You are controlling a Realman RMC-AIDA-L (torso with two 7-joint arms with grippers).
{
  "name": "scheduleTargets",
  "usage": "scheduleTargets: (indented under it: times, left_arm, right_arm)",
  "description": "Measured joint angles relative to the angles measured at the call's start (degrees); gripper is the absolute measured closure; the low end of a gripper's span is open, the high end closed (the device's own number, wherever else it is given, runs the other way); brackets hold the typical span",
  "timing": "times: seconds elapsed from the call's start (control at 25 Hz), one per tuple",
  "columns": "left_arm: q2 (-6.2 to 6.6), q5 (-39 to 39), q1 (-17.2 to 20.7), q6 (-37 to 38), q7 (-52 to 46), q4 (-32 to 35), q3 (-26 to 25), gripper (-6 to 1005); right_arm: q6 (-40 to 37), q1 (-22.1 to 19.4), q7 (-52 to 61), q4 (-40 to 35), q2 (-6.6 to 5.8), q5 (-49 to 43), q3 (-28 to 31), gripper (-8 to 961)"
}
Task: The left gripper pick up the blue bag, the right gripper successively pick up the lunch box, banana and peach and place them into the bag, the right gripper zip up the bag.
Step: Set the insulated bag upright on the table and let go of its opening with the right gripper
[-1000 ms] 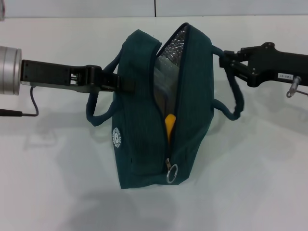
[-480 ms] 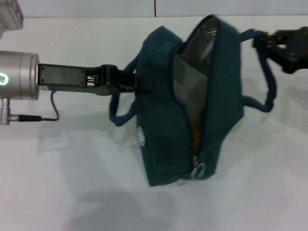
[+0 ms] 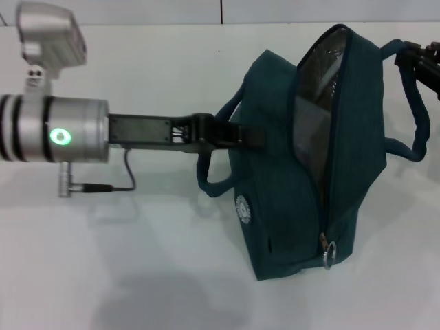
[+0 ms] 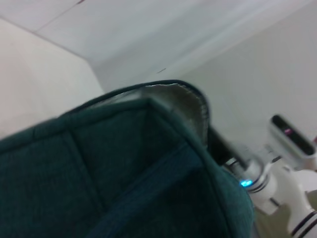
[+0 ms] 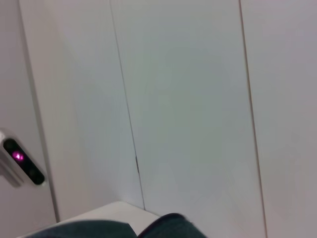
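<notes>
The blue bag (image 3: 289,185) stands upright right of centre on the white table, its zipper open along the top and its ring pull (image 3: 330,253) hanging at the near end. My left gripper (image 3: 234,134) reaches in from the left and is shut on the bag's left handle, against the side wall. At the right edge, my right gripper (image 3: 425,60) is shut on the bag's right handle (image 3: 417,117). Through the opening the clear lunch box (image 3: 311,130) shows dimly against silver lining. The banana and peach are hidden. The lower part of the left wrist view is filled by bag fabric (image 4: 124,168).
The white table (image 3: 137,275) runs to a pale wall at the back. A black cable (image 3: 103,185) hangs under the left arm's silver section (image 3: 55,134). The right wrist view shows wall panels and a strip of the bag (image 5: 163,228).
Both grippers and the bag have shifted to the right. The right gripper has slid almost out of the head view, and the banana seen earlier in the opening no longer shows.
</notes>
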Motion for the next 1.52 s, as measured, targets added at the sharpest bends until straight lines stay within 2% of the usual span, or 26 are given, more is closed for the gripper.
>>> scheduleTargets:
  times: [0.2, 0.32, 0.48, 0.8, 1.32, 1.52]
  left_arm:
    - [-0.13, -0.74, -1.19, -4.56, 2.63, -4.81, 2.05, 942]
    - [-0.19, -2.19, -1.35, -5.81, 4.25, -6.65, 2.14, 942]
    - [-0.19, -5.44, -0.97, -6.07, 5.65, -7.58, 2.20, 942]
    - [-0.20, -7.60, -0.71, -6.02, 7.49, -8.54, 2.28, 942]
    - [-0.27, -7.80, 0.05, -6.27, 9.41, -10.63, 2.24, 941]
    - [-0.27, -7.80, 0.31, -6.41, 9.41, -10.72, 2.09, 941]
  right_arm:
    - [0.47, 2.09, 0.03, 1.07, -0.11, -0.87, -0.54, 883]
    - [0.48, 4.53, 0.10, 1.83, 0.33, -3.30, -0.66, 884]
    - [0.78, 6.85, 0.12, 2.17, 0.95, -5.07, -0.40, 884]
    - [1.39, 8.93, 0.12, 2.52, 0.89, -5.18, -0.56, 879]
    - [0.39, 7.85, 0.03, 2.90, 1.15, -5.32, -0.57, 796]
    - [-1.29, 6.26, 0.03, 2.56, 1.08, -5.32, -0.56, 764]
